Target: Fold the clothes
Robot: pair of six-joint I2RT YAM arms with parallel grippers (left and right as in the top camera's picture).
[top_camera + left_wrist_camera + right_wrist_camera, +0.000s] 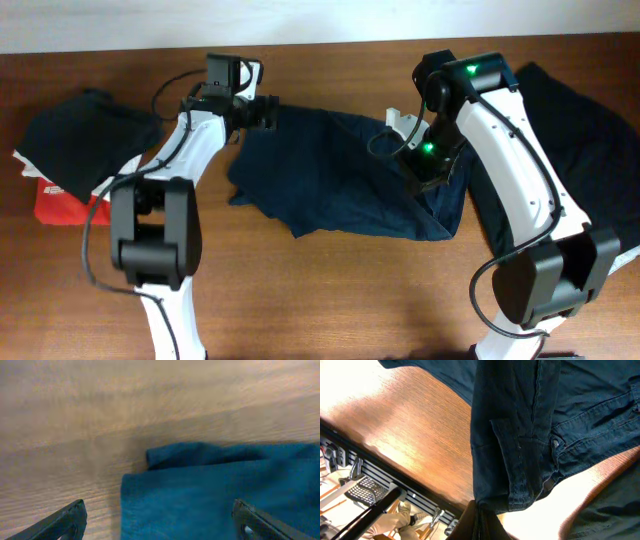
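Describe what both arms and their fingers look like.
Both have white, boxy links joined by bulky black joints, with thin black cables looping alongside. The right arm shows two green lights; the left arm shows none. The left fingers are black, slim and angular.

L pincer [157, 514] agape; R pincer [479, 521] seemingly clamped.

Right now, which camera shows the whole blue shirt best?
The overhead view: nearly all of the blue shirt shows there, spread out. The left wrist view catches only one corner; the right wrist view, only a large part of it.
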